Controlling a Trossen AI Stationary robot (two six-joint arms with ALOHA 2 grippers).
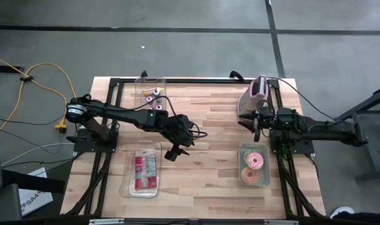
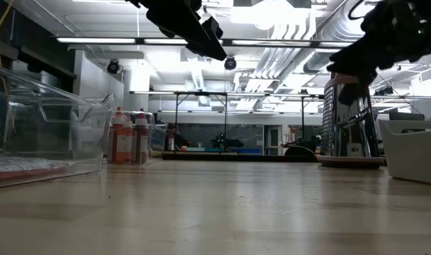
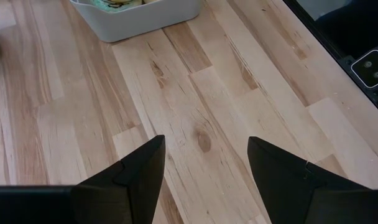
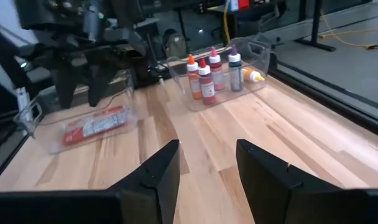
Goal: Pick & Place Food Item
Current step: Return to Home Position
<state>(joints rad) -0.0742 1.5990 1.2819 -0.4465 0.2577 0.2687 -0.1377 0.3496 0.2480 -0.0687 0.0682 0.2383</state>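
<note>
Three frosted donuts (image 1: 253,167) lie in a white bin (image 1: 242,164) at the table's right. Red-and-white wrapped packs (image 1: 144,170) lie flat in a clear tray (image 1: 129,186) at the near left. My left gripper (image 1: 173,152) hangs open over the table's middle, between tray and bin, with bare wood between its fingers (image 3: 204,140). The bin's near wall (image 3: 145,15) shows beyond it. My right gripper (image 1: 257,127) stands open just beyond the white bin's far end, above the table, pointing toward the left edge (image 4: 207,146). It holds nothing.
A clear bin of small sauce bottles (image 1: 150,94) stands at the far left (image 4: 211,74). A metal grater (image 2: 349,120) on a pinkish base (image 1: 257,97) stands at the far right, close behind my right gripper. Bare wood lies in the middle and along the near edge.
</note>
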